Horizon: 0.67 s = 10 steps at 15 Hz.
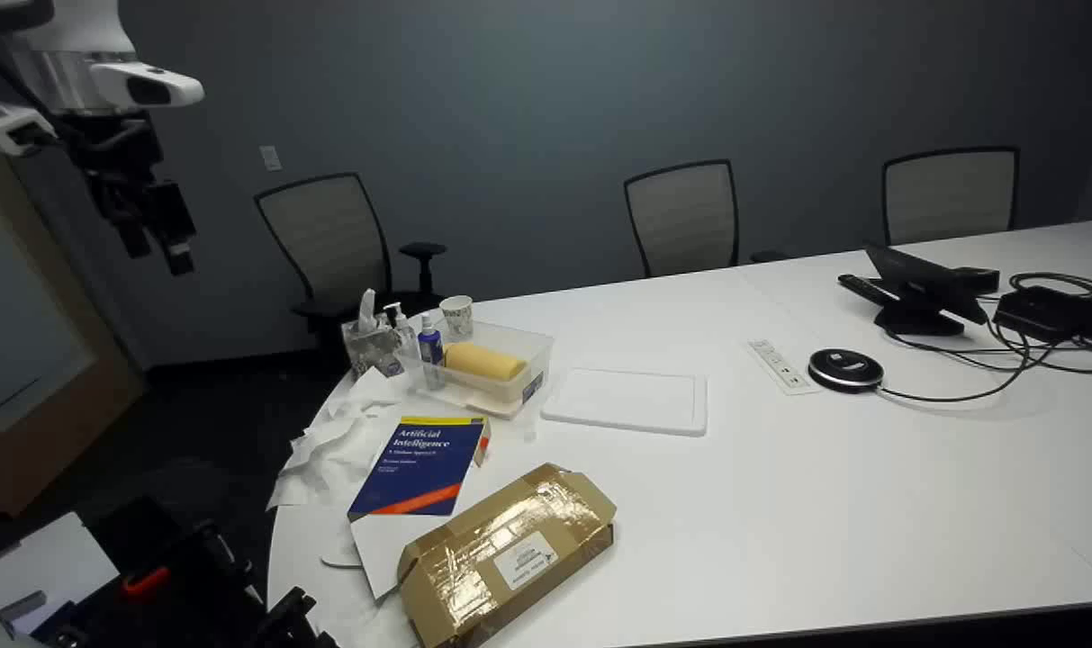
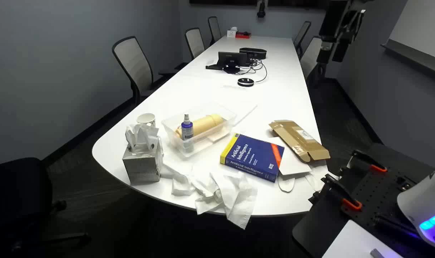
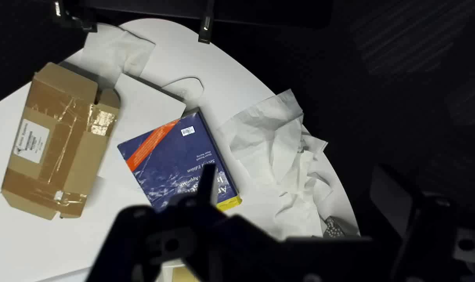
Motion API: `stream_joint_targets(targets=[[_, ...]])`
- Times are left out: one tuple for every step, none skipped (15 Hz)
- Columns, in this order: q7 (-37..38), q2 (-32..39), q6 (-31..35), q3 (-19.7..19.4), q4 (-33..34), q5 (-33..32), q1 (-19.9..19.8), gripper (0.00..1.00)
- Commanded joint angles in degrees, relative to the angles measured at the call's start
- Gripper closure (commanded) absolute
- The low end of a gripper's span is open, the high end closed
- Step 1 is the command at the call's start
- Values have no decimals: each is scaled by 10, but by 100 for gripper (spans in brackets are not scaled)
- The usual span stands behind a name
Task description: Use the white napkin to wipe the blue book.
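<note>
The blue book (image 1: 419, 468) lies flat on the white table, with a yellow edge and an orange-red corner strip. It shows in both exterior views (image 2: 255, 156) and in the wrist view (image 3: 168, 160). The white napkin (image 2: 235, 195) lies rumpled beside the book, partly over the table's rounded edge. It also shows in an exterior view (image 1: 329, 459) and in the wrist view (image 3: 268, 145). My gripper (image 3: 300, 186) is open and empty, its fingers wide apart. It is high above the table in both exterior views (image 1: 160, 252) (image 2: 331, 57).
A tan cardboard box (image 1: 509, 549) lies near the book, on a white card (image 2: 292, 163). A clear bin (image 2: 217, 139) holds a yellow roll and a spray bottle (image 2: 187, 129). A tissue box (image 2: 142, 166), a paper cup (image 2: 146, 119) and a flat white board (image 1: 627, 400) stand nearby.
</note>
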Motion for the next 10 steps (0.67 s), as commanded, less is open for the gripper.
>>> stream_joint_targets(targets=[[-2, 0, -2, 3, 1, 2, -5, 0], [-2, 0, -2, 3, 1, 2, -5, 0], [-2, 0, -2, 3, 1, 2, -5, 0], [-2, 0, -2, 3, 1, 2, -5, 0], [2, 14, 15, 8, 5, 3, -6, 0], [14, 45, 39, 19, 20, 0, -10, 0], [7, 67, 71, 23, 25, 2, -6, 0], [14, 108, 110, 37, 36, 0, -4, 0], [20, 141, 146, 47, 46, 1, -1, 0], [28, 175, 175, 61, 55, -4, 2, 0]])
